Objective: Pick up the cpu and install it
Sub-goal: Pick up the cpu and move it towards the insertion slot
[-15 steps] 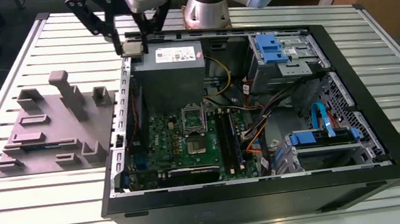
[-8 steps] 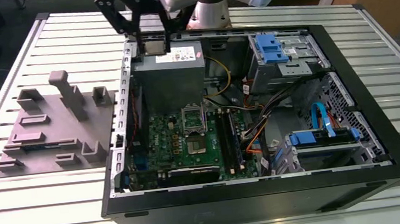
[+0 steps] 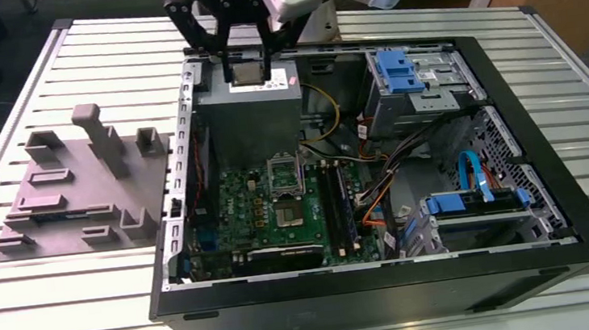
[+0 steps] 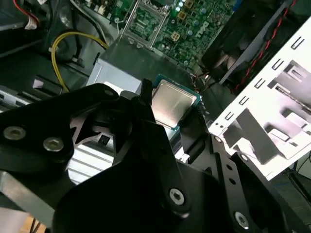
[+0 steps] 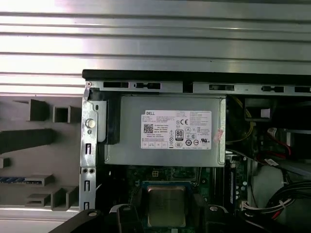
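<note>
The cpu (image 3: 248,74), a small square chip with a silver-grey metal top, hangs above the grey power-supply box (image 3: 248,117) at the far end of the open computer case. My gripper (image 3: 247,66) is shut on the cpu, one black finger on each side edge. In the second wrist view the cpu (image 4: 171,101) sits level between the fingertips (image 4: 146,93). The first wrist view has the cpu (image 5: 166,206) over the edge of the green motherboard, with the power-supply box (image 5: 165,128) beyond. The metal-framed socket (image 3: 289,212) lies lower on the motherboard, uncovered.
The black case wall (image 3: 394,293) rings the work area. Black memory sticks (image 3: 333,202) stand beside the socket. Blue-tabbed drive bays (image 3: 407,69) and loose cables (image 3: 403,163) fill the exterior view's right. A grey holder block (image 3: 81,194) rests on the slatted table outside the case.
</note>
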You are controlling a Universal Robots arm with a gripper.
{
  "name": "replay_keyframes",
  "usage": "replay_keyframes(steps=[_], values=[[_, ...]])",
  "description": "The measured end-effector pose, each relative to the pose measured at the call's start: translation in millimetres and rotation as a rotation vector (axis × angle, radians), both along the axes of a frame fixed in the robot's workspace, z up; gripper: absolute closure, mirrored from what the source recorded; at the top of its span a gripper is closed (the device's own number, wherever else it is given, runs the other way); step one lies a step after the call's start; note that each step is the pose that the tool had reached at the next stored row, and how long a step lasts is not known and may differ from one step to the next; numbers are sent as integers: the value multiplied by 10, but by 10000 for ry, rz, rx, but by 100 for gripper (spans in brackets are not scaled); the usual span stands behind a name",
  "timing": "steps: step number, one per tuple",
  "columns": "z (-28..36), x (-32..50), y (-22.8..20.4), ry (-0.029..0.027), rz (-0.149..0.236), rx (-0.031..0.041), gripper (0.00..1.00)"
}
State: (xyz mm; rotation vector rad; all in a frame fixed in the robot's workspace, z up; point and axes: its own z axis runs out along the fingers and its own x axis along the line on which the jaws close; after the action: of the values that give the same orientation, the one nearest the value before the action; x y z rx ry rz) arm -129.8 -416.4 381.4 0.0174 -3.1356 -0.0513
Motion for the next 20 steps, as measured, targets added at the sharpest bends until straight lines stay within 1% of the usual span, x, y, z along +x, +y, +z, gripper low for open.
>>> replay_keyframes(steps=[5,7,9,10,17,20], values=[[-30,3,-166,-1,0,1,53],[-46,19,-209,-1,0,0,53],[-68,77,-234,-2,0,2,53],[-75,120,-241,1,0,-2,53],[-140,425,-272,-2,0,3,53],[-152,472,-300,-1,0,6,53]])
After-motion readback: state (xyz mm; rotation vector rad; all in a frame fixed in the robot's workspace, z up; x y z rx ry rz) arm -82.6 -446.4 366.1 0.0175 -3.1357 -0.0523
